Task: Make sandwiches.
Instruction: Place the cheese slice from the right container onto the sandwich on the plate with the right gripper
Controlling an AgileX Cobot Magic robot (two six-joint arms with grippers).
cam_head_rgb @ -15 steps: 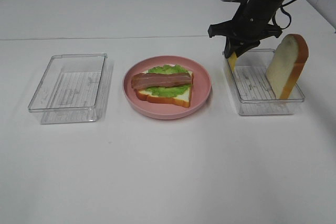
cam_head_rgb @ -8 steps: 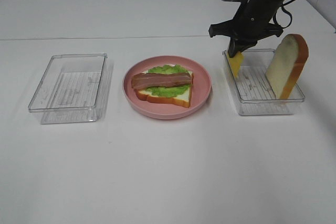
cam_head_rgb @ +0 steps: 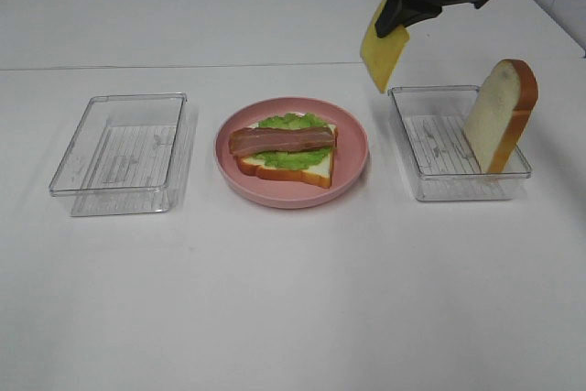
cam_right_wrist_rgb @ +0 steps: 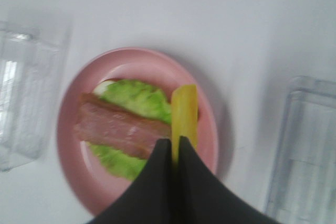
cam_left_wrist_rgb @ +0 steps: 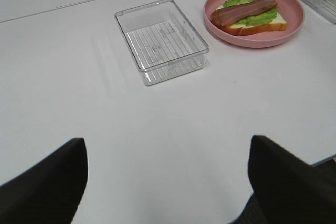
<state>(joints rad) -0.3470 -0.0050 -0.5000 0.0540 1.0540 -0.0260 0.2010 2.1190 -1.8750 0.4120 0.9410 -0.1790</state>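
Observation:
A half-built sandwich (cam_head_rgb: 285, 149) lies on the round pink plate (cam_head_rgb: 352, 164): a bread slice, green lettuce (cam_head_rgb: 293, 121) and a bacon strip (cam_head_rgb: 279, 139) on top. It also shows in the left wrist view (cam_left_wrist_rgb: 249, 13) and the right wrist view (cam_right_wrist_rgb: 123, 127). My right gripper (cam_head_rgb: 396, 17) is shut on a yellow cheese slice (cam_head_rgb: 383, 48), which hangs in the air above the gap between the plate and the right tray; the right wrist view shows the cheese (cam_right_wrist_rgb: 184, 111) edge-on. A second bread slice (cam_head_rgb: 499, 114) leans upright in the right tray (cam_head_rgb: 430, 185). My left gripper's fingertips (cam_left_wrist_rgb: 47, 174) stand wide apart, empty.
A clear plastic tray (cam_head_rgb: 119, 151) stands left of the plate, with nothing in it; it also shows in the left wrist view (cam_left_wrist_rgb: 160, 40). The white table (cam_head_rgb: 293, 299) runs back to a seam behind the trays.
My right gripper has lifted the cheese slice out of the right tray, up and slightly left toward the plate. The plate, sandwich and leaning bread have not moved.

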